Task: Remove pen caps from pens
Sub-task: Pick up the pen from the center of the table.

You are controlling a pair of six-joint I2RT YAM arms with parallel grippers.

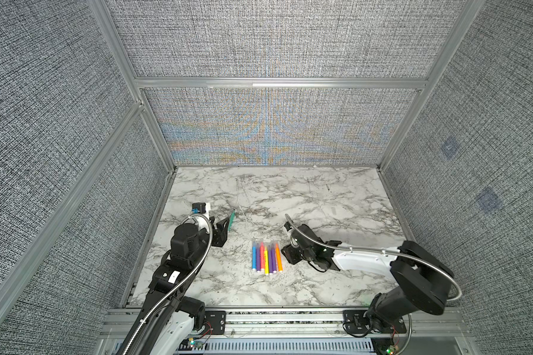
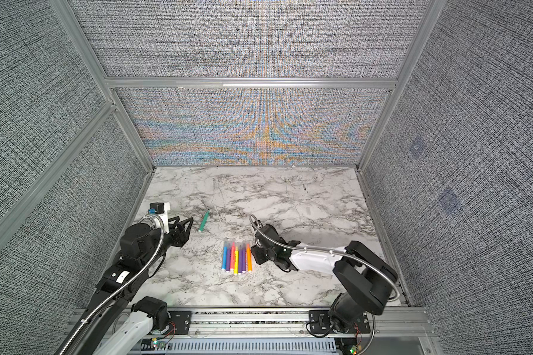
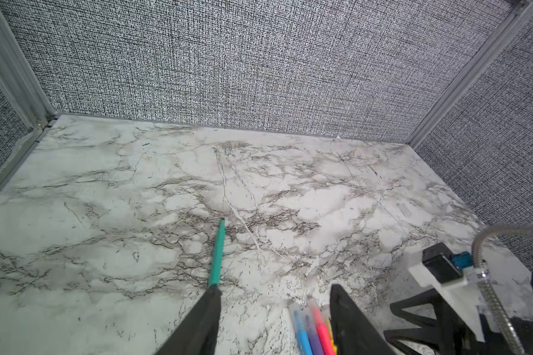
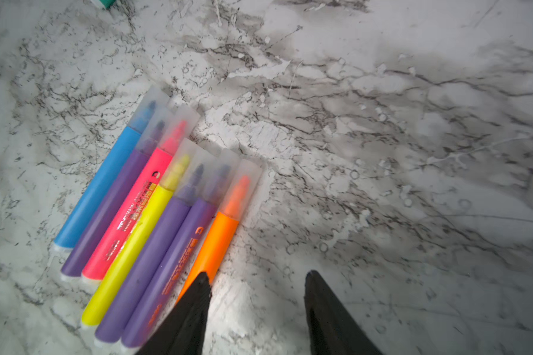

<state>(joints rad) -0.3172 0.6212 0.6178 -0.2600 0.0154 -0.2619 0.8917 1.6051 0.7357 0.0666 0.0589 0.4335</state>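
Observation:
Seven pens (image 1: 266, 258) (image 2: 237, 258) lie side by side mid-table, blue, purple, red, yellow, two purple and orange. Each wears a clear pen cap (image 4: 243, 184) at its far end. A green pen (image 2: 203, 222) (image 3: 217, 255) lies apart at the back left, its dark tip bare. One loose clear cap (image 1: 333, 211) (image 3: 403, 210) rests on the marble at the right. My left gripper (image 2: 185, 220) (image 3: 276, 290) stands open just left of the green pen, holding nothing. My right gripper (image 1: 285, 253) (image 4: 257, 276) is open right beside the orange pen (image 4: 222, 242), with only marble between its fingers.
The marble table (image 1: 320, 276) is walled by grey fabric panels (image 1: 274, 129) at the back and both sides. An aluminium rail (image 1: 283, 316) runs along the front edge, where both arm bases stand.

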